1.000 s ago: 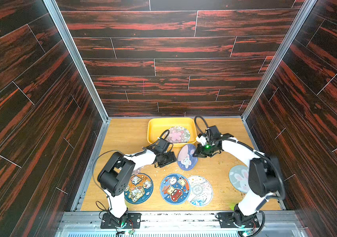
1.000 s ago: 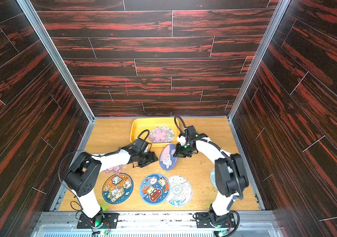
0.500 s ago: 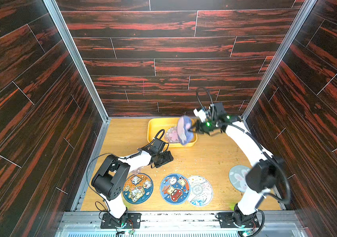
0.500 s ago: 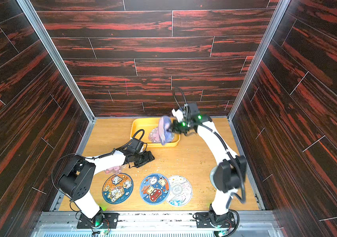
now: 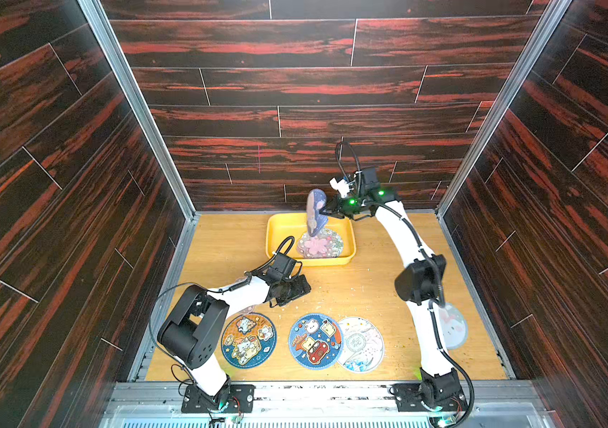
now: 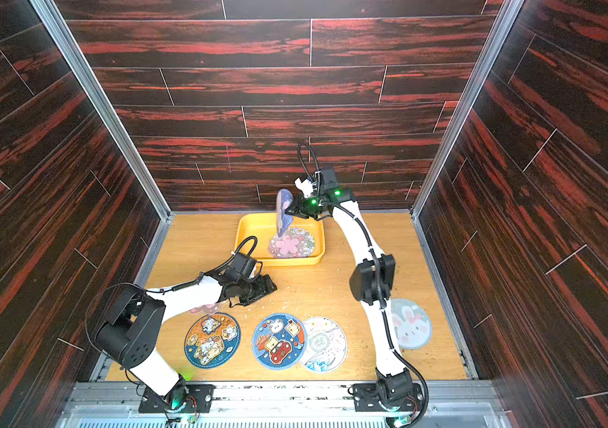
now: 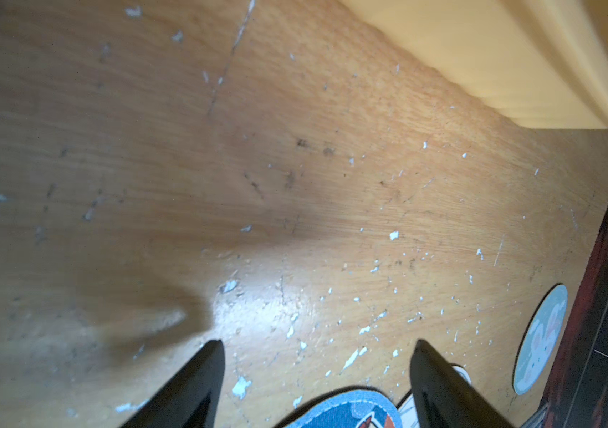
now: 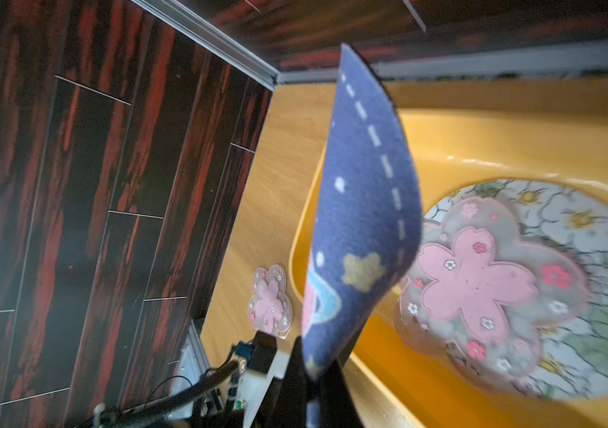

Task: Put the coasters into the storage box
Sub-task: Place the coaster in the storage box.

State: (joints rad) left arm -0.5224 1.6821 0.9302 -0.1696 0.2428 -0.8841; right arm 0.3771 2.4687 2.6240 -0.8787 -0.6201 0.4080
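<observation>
**Over the box, a disc on edge**

Across the table five coasters lie loose. Three sit in a row near my base: the animal disc, the car disc and the wave disc, the last two touching. A bunny disc shows partly behind my right arm, and a pink blossom peeps out under my left arm.

At the far side stands the box. A floral disc lies flat in its right half with a second blossom on top. Its left half is bare.

My right gripper is clamped tight on the rim of the navy disc. The disc hangs on edge above the box, bending a little. Its low end is high above the blossom, well clear of it. My left gripper is spread wide and empty, low over bare table just short of the box.

To do this well, I judge I should roll my wrist so the disc faces down, then come low inside the walls before I let go. Dropped on edge, it could lean on the wall or tip out over the rim. The bare half looks the safer spot.
</observation>
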